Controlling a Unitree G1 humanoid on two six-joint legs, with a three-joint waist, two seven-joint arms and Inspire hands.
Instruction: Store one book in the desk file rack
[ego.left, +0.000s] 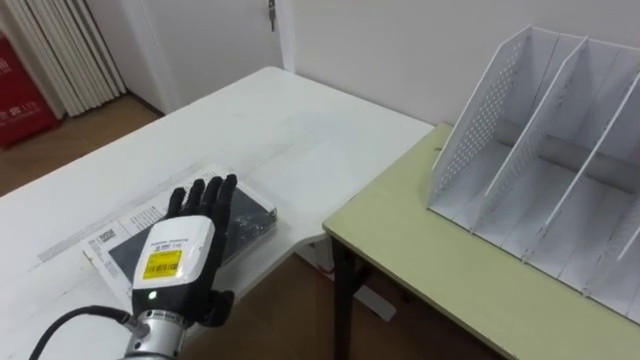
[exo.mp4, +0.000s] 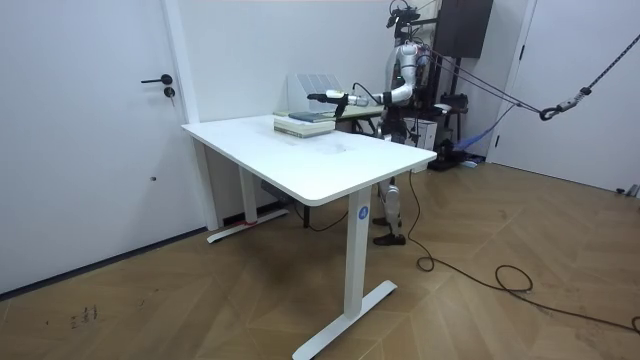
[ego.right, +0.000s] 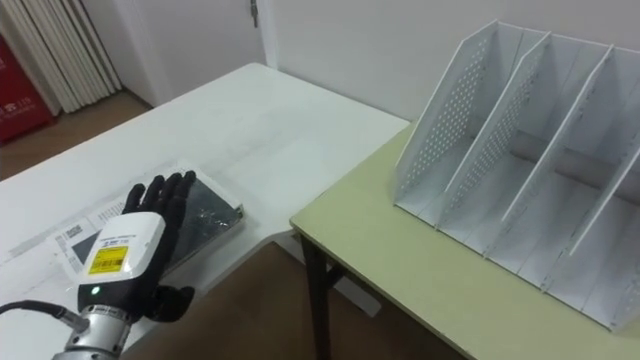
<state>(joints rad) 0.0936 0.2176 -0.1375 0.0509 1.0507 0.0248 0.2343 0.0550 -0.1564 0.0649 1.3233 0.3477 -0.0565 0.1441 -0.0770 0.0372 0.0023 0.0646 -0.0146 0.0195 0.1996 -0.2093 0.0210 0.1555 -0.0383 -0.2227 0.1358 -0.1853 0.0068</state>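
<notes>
Left hand (ego.left: 178, 258): hovering at the lower left, fingers (ego.left: 212, 195) lying straight, gripping nothing.
Book (ego.left: 252, 214): lying flat on the white table (ego.left: 250, 120), under those fingertips (contact unclear).
File rack (ego.left: 530, 160): standing upper right.

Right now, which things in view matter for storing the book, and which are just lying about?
For the job: left hand, fingers straight above the dark book; white file rack on the green desk.
Lying about: printed book underneath; white table; red object; door.
</notes>
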